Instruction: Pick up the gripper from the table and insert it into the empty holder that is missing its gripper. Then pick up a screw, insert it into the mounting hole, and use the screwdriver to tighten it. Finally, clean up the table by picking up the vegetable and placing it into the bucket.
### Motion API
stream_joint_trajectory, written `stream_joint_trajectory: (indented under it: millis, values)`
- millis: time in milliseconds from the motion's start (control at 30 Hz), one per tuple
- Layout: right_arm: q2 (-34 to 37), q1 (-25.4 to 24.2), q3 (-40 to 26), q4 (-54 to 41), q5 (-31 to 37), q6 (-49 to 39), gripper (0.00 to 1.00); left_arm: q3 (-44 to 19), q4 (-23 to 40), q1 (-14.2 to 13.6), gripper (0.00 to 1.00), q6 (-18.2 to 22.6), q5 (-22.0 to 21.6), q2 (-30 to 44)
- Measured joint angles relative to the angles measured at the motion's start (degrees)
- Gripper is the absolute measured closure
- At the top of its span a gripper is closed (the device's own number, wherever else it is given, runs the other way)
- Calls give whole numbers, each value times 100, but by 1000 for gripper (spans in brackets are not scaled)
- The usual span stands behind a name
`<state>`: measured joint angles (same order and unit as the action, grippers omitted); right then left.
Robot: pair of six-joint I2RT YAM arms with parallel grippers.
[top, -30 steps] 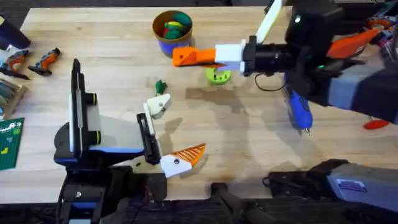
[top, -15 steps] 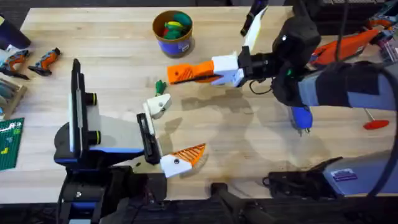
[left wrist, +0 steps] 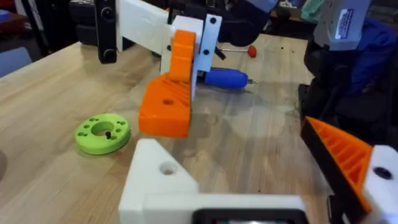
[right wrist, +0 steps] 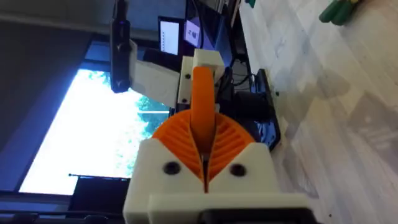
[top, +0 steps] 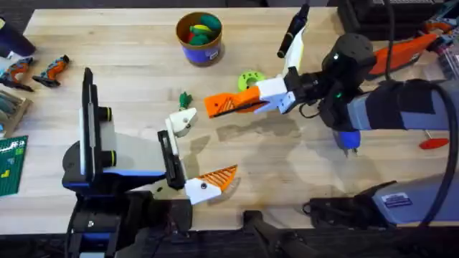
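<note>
My right gripper (top: 240,102) is shut on the orange gripper (top: 214,107) and holds it just above the table. The orange piece (right wrist: 202,93) sits pinched between the ribbed pads (right wrist: 233,140). It hangs a short way to the right of the white holder (top: 183,120), and the left wrist view shows it (left wrist: 165,106) just beyond the holder (left wrist: 158,180). My left gripper (top: 204,149) is open, with the bare holder on one side and an orange padded finger (top: 217,179) on the other. The dark-green vegetable (top: 185,99) lies behind the holder. The blue bucket (top: 199,36) stands at the back. The blue screwdriver (top: 346,136) lies partly under my right arm.
A lime-green disc (top: 249,79) with holes lies behind the right gripper. A red-handled tool (top: 432,143) rests at the right edge. Small orange-and-black tools (top: 51,68) and a green board (top: 11,165) sit along the left edge. The bucket holds several coloured toys.
My right arm has carried the orange gripper from beside the bucket toward the front, nearer the holder, uncovering the lime-green disc. The left arm has not moved.
</note>
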<state>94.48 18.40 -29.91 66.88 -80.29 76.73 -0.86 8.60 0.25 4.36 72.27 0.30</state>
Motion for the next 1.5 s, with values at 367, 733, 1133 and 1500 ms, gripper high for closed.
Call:
stream_joint_trajectory:
  millis: [367, 733, 1133, 1500]
  values:
    - [0, 322, 351, 482, -25, 192, 986, 0, 0, 0, 15, 0, 0, 0]
    - [0, 826, 662, 532, 600, 432, 986, 0, 0, 0, 15, 0, 0, 1]
    - [0, 1083, 769, 884, 1045, 470, 986, 0, -2, 0, 15, 1, -31, 0]
    - [0, 1083, 769, 1068, 1064, 399, 987, 0, 0, 0, 15, 2, -2, 2]
